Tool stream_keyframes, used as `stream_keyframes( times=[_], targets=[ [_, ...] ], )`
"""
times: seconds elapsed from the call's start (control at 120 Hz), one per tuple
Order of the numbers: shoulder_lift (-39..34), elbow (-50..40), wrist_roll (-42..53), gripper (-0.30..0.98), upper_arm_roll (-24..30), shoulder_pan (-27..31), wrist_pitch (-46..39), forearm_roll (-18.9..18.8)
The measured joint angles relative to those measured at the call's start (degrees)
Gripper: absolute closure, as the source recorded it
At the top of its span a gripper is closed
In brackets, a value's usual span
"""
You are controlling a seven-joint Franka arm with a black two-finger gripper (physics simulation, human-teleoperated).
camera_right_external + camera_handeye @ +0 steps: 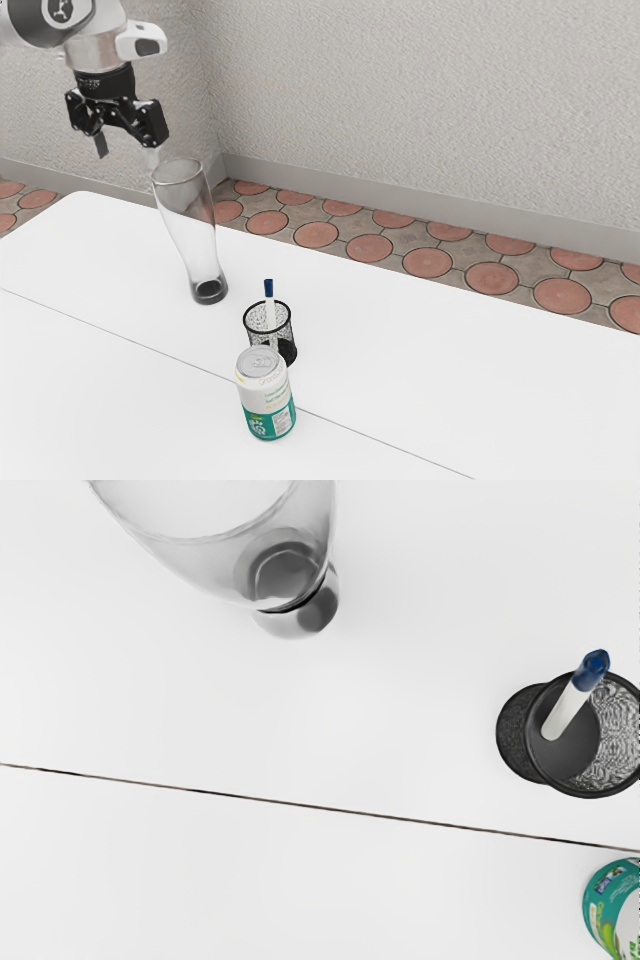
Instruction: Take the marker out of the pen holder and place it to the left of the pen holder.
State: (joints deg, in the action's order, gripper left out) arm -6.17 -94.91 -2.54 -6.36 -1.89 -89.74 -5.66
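Exterior view: the gripper (127,152) hangs in the air toward the view's upper left, above the level of the table (430,370), with its jaws wide and nothing between them. One finger is near the rim of the glass (190,225) as seen from here; how much space lies between them I cannot tell. The glass is tall and clear, upright, with a narrow dark base. Toward the view's right from it stands the holder (284,330), a black mesh cup, upright. The marker (269,306) is inside the holder, blue end up and above the rim, white body below. Near the holder is the can (267,400), upright, white above and green below, hiding part of the holder's lower side. A thin seam (120,335) crosses the white table. Beyond are a pale wall (400,100) and a floor (369,249) with round reddish tiles.

In the wrist view the marker leans inside the holder, its blue end over the rim. Glass and holder stand well apart, both on one side of the seam; the can is on the other side, near the holder but not touching it.
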Motion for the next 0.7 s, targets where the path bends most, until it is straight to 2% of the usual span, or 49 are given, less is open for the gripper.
stream_keyframes(
  times=[0.167,0.267,0.567,0.7],
  targets=[
    [0.1,-0.4,-1.2,0.00,1.1,-1.4,-0.7,-1.0],
    [1.3,-4.4,-2.1,0.00,2.9,-1.7,-3.6,-1.3],
    [5.2,-17.2,-5.6,0.00,4.2,-5.0,-20.1,0.6],
    [6.9,-19.6,-7.4,0.00,4.9,-5.2,-25.6,1.8]
  ],
)
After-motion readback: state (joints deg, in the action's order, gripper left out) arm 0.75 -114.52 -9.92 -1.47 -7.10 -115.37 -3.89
